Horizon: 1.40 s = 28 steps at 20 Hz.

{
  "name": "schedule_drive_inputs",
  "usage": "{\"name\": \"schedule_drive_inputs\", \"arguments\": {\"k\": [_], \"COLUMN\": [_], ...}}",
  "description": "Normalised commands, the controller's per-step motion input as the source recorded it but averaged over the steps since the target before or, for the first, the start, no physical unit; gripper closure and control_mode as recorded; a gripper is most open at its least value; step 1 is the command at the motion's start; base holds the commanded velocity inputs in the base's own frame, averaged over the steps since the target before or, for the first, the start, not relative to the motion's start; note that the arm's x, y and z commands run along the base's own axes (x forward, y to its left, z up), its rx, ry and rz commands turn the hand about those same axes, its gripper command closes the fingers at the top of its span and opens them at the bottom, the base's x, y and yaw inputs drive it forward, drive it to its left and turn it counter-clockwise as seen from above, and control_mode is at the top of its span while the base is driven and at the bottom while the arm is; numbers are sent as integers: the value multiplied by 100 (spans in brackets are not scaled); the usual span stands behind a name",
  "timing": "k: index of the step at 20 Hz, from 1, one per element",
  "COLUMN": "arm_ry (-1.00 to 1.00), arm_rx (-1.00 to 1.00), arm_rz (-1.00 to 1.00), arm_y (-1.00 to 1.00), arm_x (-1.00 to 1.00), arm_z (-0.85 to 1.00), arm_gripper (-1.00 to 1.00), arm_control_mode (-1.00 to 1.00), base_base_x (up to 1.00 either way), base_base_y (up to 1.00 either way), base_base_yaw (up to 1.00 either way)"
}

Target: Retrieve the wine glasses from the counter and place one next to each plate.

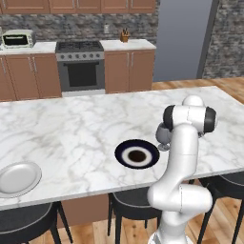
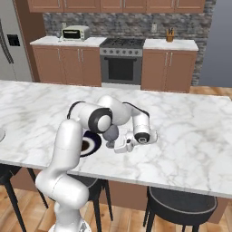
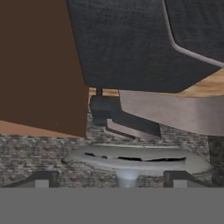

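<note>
Your gripper (image 2: 118, 147) sits low over the marble bench (image 2: 190, 122), fingers spread either side of the wine glass (image 2: 110, 134) stem, not pinching it. The glass stands upright just beside the dark plate (image 1: 137, 154). A light-grey plate (image 1: 18, 177) lies well apart at the bench's left end.

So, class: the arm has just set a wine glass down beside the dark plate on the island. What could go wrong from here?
1. The fingers sit on either side of the wine glass near its stem; a sideways pull-away could tip it.
2. The glass stands close to the dark plate; a nudge might knock it against the rim.
3. The light plate lies near the island edge with no glass beside it, so half the job remains.
</note>
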Motion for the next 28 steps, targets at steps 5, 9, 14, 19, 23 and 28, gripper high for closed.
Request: {"name": "schedule_drive_inputs", "arguments": {"k": [5,9,14,19,23,28], "arm_ry": [0,0,0,0,-4,-18], "arm_rx": [0,0,0,0,1,3], "arm_rz": [0,-1,-5,-15,-22,-19], "arm_y": [-5,-26,-38,-19,-19,-2], "arm_x": [0,0,0,0,-24,-73], "arm_z": [0,0,0,0,29,65], "arm_gripper": [-100,-100,-100,-100,-100,-100], "arm_control_mode": [-100,-100,-100,-100,-100,-100], "base_base_x": [0,0,0,0,0,0], "base_base_y": [0,0,0,0,0,0], "base_base_yaw": [0,0,0,0,0,0]}}
